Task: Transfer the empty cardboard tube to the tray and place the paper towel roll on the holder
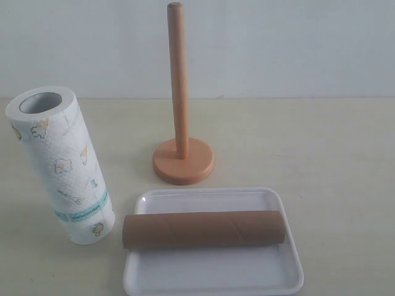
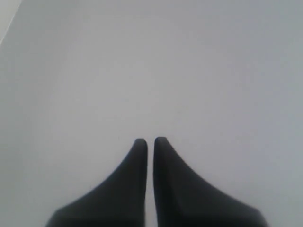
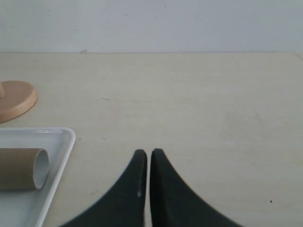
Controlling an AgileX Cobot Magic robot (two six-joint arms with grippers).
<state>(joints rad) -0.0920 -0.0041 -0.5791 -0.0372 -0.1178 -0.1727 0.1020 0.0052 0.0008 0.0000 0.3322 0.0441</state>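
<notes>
Found tube (image 1: 203, 229) lying across tray (image 1: 210, 274) at lower centre, roll (image 1: 62, 166) standing at far left, holder (image 1: 182, 161) bare at upper centre, left gripper (image 2: 150, 140) and right gripper (image 3: 148, 152) both closed on nothing; probably risked toppling roll on contact or missing holder's tip while threading.

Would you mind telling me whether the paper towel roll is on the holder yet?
Off. The paper towel roll stands on the table, apart from the holder, whose pole is bare.
</notes>
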